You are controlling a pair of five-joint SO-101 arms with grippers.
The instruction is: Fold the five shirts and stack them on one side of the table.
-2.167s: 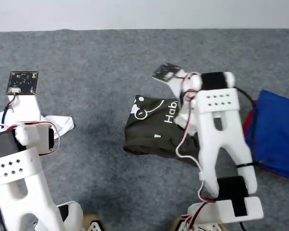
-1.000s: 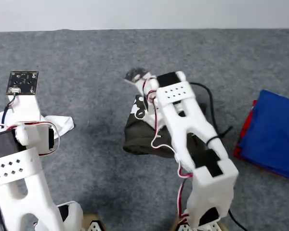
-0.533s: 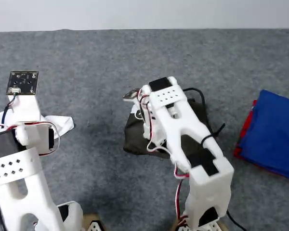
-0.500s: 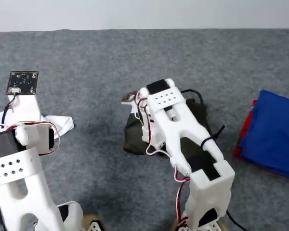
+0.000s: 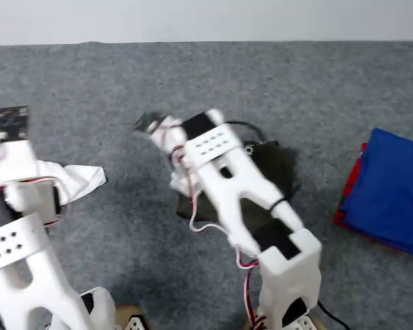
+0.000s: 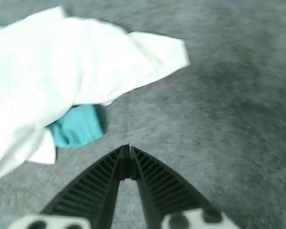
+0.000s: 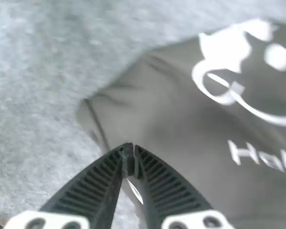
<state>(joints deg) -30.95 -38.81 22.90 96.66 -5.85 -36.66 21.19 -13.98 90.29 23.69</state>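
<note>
A dark olive shirt [image 7: 214, 143] with a white print lies folded mid-table, and in the high view the dark shirt [image 5: 275, 165] is partly under the right arm [image 5: 220, 165]. My right gripper [image 7: 130, 151] is shut, its tips over the shirt's near-left edge; I cannot tell if cloth is pinched. A crumpled white shirt [image 6: 52, 71] lies at the left with a teal shirt [image 6: 78, 125] showing under it. My left gripper [image 6: 128, 155] is shut and empty just off that pile, above bare carpet. The white shirt [image 5: 72, 177] lies beside the left arm [image 5: 20, 247].
A folded blue shirt [image 5: 389, 189] rests on a red one [image 5: 343, 206] at the table's right edge. Grey carpet-like surface [image 5: 124, 227] lies open between the two arms and along the back. A pale wall strip [image 5: 206, 20] marks the far edge.
The right arm has swung left across the dark shirt, its gripper now over the shirt's left edge. The left arm has shifted slightly left. The shirts have stayed in place.
</note>
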